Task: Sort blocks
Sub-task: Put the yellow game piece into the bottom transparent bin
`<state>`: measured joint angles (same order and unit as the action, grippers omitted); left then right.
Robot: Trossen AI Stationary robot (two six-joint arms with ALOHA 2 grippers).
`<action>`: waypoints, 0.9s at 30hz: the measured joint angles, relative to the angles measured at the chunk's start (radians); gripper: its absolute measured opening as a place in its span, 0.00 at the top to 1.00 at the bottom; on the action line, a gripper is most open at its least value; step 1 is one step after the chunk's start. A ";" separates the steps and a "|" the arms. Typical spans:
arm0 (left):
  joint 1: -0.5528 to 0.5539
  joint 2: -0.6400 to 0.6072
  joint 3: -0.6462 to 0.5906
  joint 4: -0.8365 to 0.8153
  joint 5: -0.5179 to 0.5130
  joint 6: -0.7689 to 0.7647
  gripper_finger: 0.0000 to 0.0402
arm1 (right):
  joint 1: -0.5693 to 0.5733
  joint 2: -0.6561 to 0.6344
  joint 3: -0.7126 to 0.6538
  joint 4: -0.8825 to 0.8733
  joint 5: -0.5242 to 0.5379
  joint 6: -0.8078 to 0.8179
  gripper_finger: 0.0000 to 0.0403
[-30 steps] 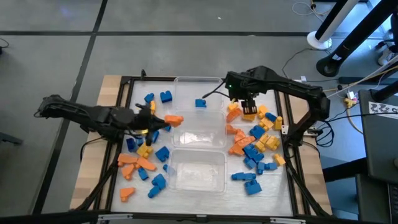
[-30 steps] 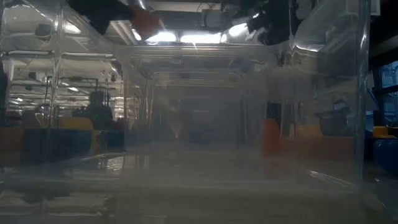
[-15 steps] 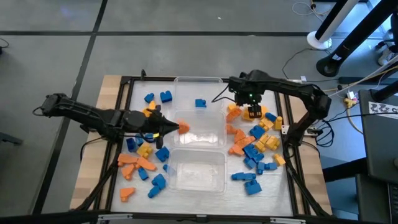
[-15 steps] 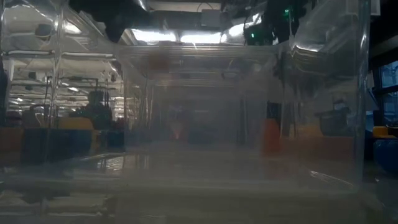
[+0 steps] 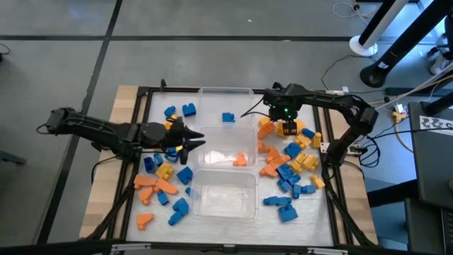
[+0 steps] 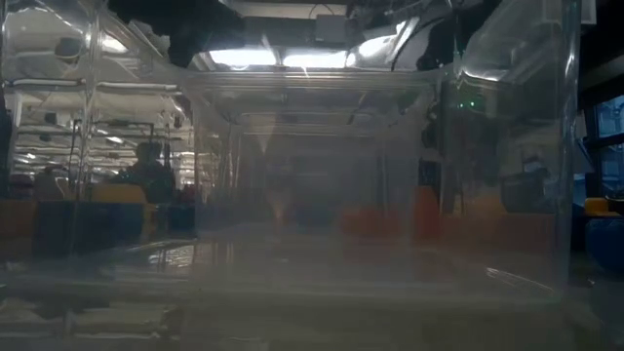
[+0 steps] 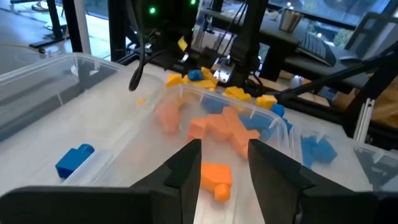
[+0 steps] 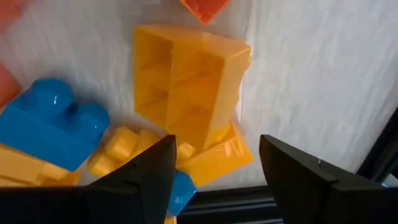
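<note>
Blue, orange and yellow blocks lie in two heaps, a left heap (image 5: 161, 185) and a right heap (image 5: 290, 166). Three clear tubs stand in a row between them. The far tub (image 5: 212, 99) has a blue block (image 5: 228, 117); the middle tub (image 5: 212, 164) has an orange block (image 5: 241, 160) lying on its floor. My left gripper (image 5: 197, 140) stands open at the middle tub's left rim, holding nothing; the orange block (image 7: 216, 178) lies beyond its fingers. My right gripper (image 5: 287, 129) points down, open, just above a yellow block (image 8: 189, 87) that lies hollow side up at the far end of the right heap.
The near tub (image 5: 225, 211) holds nothing. A blue block (image 8: 50, 127) and smaller yellow pieces (image 8: 121, 149) crowd the yellow block. A black frame (image 5: 141, 106) borders the mat. Cables and stands lie past the table's right edge (image 5: 396, 106).
My left gripper carried the orange block toward the middle tub, then opened and let go. The block has fallen and now lies on the tub's floor. My right gripper has come down toward the yellow block in the right heap, staying open.
</note>
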<state>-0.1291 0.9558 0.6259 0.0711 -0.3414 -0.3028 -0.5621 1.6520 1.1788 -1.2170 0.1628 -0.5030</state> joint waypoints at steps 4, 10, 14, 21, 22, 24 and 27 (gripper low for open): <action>0.000 -0.002 0.000 -0.001 0.000 -0.008 0.69 | -0.016 0.000 -0.032 0.023 0.001 0.000 0.42; 0.000 -0.005 0.000 -0.001 0.000 0.007 0.69 | -0.016 0.000 -0.106 0.121 0.001 0.000 0.42; 0.000 -0.005 0.000 0.000 -0.001 0.014 0.69 | -0.016 0.000 -0.149 0.204 0.001 0.001 0.43; 0.000 -0.006 0.000 0.000 -0.001 0.011 0.69 | -0.016 0.000 -0.173 0.230 0.003 0.004 0.61; 0.000 -0.010 0.000 -0.001 -0.001 0.011 0.69 | -0.016 0.000 -0.173 0.227 0.003 0.006 0.65; 0.000 -0.025 0.000 0.000 -0.001 0.005 0.69 | -0.016 0.000 -0.172 0.217 0.002 0.025 0.75; 0.001 -0.068 0.000 -0.007 -0.001 -0.032 0.69 | -0.016 0.000 -0.152 0.172 -0.006 0.032 0.88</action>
<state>-0.1279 0.8879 0.6258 0.0637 -0.3429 -0.3352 -0.5777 1.6524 1.0270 -1.0453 0.1566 -0.4713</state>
